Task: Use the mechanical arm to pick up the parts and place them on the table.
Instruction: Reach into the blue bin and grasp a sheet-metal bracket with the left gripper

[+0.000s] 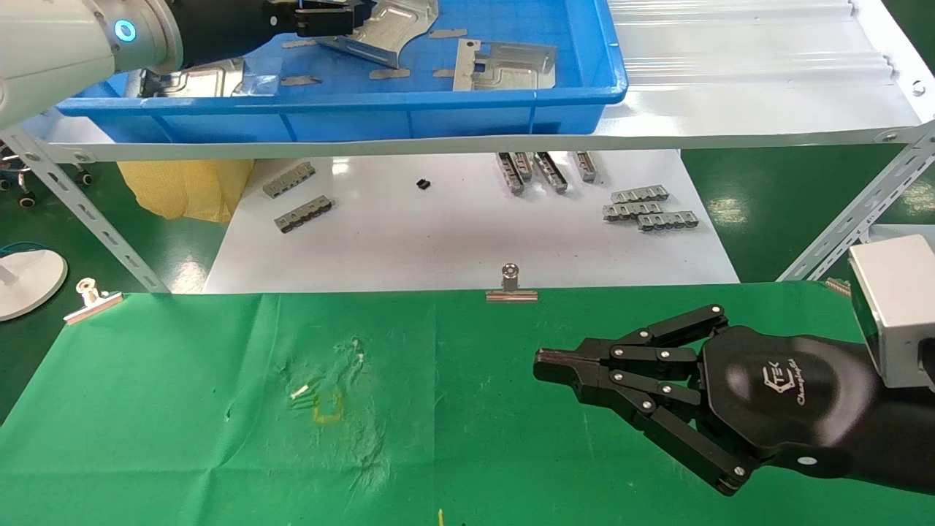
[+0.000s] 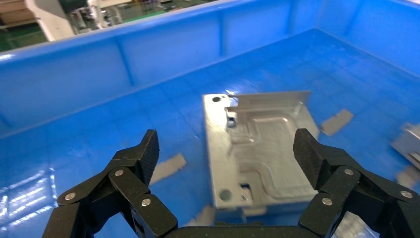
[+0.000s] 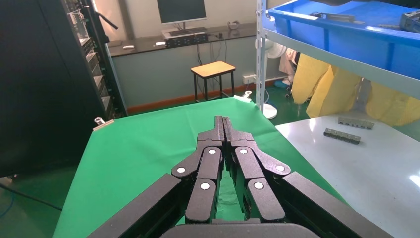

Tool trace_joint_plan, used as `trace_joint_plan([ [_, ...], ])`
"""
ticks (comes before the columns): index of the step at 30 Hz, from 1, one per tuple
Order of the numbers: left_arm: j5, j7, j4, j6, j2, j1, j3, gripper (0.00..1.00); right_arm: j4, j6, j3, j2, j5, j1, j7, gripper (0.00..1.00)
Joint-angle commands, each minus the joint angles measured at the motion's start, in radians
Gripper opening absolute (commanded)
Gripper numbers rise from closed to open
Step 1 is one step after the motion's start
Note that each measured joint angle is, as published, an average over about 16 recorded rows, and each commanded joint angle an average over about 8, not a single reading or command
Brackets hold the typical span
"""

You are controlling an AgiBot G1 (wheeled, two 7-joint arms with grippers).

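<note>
My left gripper (image 1: 356, 18) reaches into the blue tray (image 1: 343, 102) on the shelf. In the left wrist view it (image 2: 227, 151) is open, with its fingers (image 2: 148, 148) either side of a silver stamped part (image 2: 257, 148) that lies flat on the tray floor. That part is outside the head view (image 1: 398, 29). Three more parts lie in the tray, one to the right (image 1: 508, 67), one in the middle and one at the left (image 1: 197, 79). My right gripper (image 1: 544, 361) is shut and empty, high over the green table (image 1: 182, 409); it also shows in the right wrist view (image 3: 223, 121).
Binder clips (image 1: 511, 288) (image 1: 91, 299) hold the cloth's far edge. Grey slotted strips (image 1: 650, 208) lie on the white tabletop (image 1: 453, 234) under the shelf. Slanted metal shelf struts (image 1: 855, 219) (image 1: 80, 208) stand on both sides. Small flat strips lie on the tray floor (image 2: 166, 167).
</note>
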Motion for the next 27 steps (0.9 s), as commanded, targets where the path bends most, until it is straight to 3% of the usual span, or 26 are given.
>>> trace_joint_plan([
  [1, 0.010, 0.008, 0.032, -0.030, 0.022, -0.013, 0.006, 0.00, 0.000, 0.000, 0.000, 0.000, 0.000, 0.000, 0.000, 0.97],
  [27, 0.075, -0.014, 0.058, -0.110, 0.079, -0.031, 0.054, 0.00, 0.000, 0.000, 0.000, 0.000, 0.000, 0.000, 0.000, 1.00],
])
